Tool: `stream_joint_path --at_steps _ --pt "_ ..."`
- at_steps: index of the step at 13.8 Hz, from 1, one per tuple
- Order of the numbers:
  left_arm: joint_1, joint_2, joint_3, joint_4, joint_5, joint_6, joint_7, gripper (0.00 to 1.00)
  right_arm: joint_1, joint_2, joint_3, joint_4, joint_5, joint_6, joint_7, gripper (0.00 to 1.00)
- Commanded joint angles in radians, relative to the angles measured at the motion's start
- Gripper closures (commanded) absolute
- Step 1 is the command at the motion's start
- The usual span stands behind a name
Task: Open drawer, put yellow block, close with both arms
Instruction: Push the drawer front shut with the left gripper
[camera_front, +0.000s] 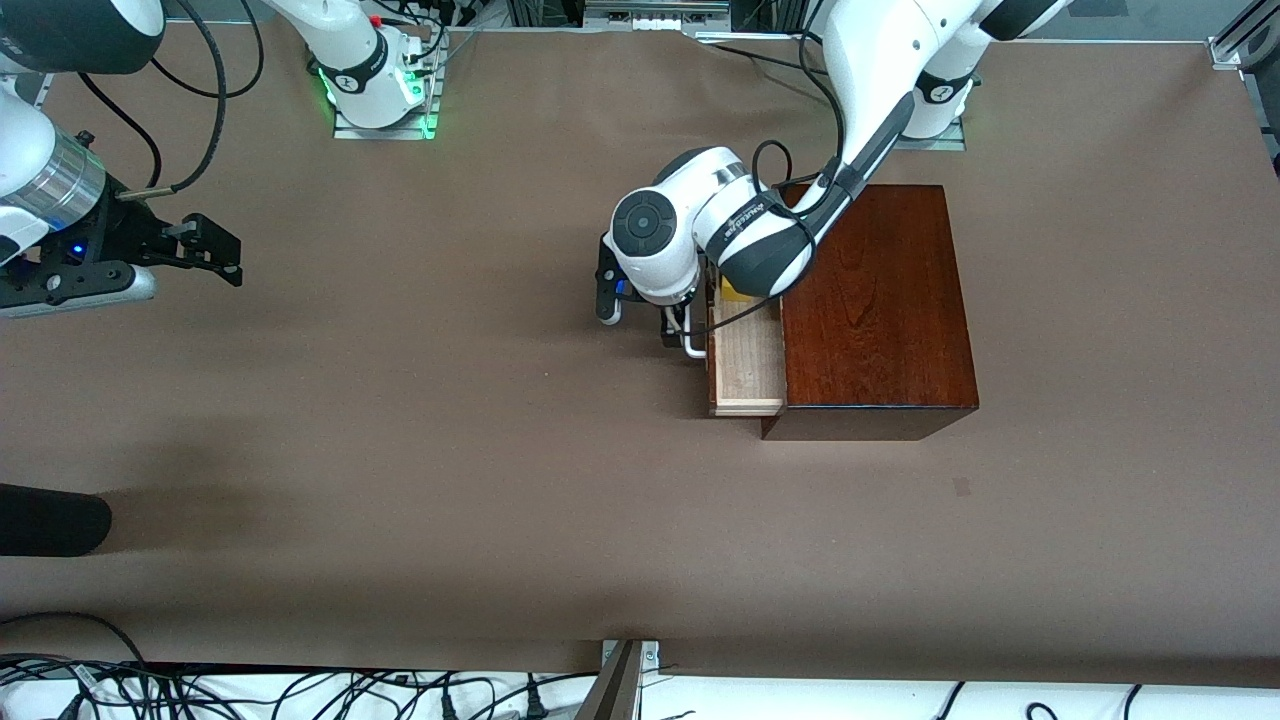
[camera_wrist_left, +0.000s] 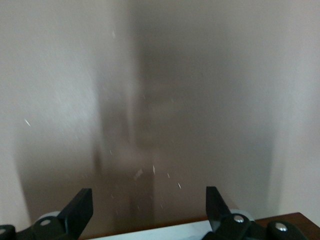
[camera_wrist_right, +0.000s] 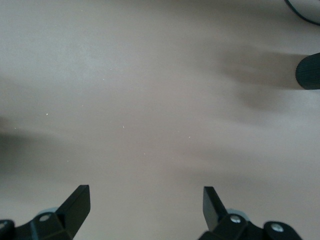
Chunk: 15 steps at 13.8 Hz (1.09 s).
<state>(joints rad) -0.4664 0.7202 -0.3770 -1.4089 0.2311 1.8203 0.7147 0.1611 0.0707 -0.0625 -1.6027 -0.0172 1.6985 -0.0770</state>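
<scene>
The mahogany box (camera_front: 878, 310) sits on the brown tabletop (camera_front: 400, 450) toward the left arm's end, and its drawer (camera_front: 747, 360) stands partly pulled out on the side that faces the right arm's end, showing the pale wooden tray floor. The yellow block (camera_front: 735, 291) lies inside the drawer, in the part farther from the front camera, mostly covered by the left arm's wrist so that only a sliver of yellow shows. The white handle (camera_front: 692, 343) curves out from the drawer front, just beside the left gripper (camera_wrist_left: 149, 205), which hangs low in front of the drawer; in the left wrist view its two fingers (camera_wrist_left: 80, 207) stand well apart with nothing between them, released, and a strip of white and a corner of dark wood show along the edge beneath them. The right arm waits, its right gripper (camera_wrist_right: 145, 202) over bare tabletop at its own end, well apart from the box, fingers spread wide and holding nothing. A dark rounded object (camera_front: 50, 520) lies at the tabletop's edge at the right arm's end, nearer the front camera.
</scene>
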Motion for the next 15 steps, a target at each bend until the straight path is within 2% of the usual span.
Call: stream_joint_path --at_steps 1,15 --pt "0.064 -0.031 0.001 -0.015 0.039 -0.13 0.032 0.0 -0.002 0.003 0.006 0.018 -0.001 -0.02 0.017 0.0" --pt "0.101 -0.039 0.004 -0.016 0.039 -0.17 0.045 0.0 0.002 0.0 0.015 0.02 0.016 -0.03 0.057 0.0"
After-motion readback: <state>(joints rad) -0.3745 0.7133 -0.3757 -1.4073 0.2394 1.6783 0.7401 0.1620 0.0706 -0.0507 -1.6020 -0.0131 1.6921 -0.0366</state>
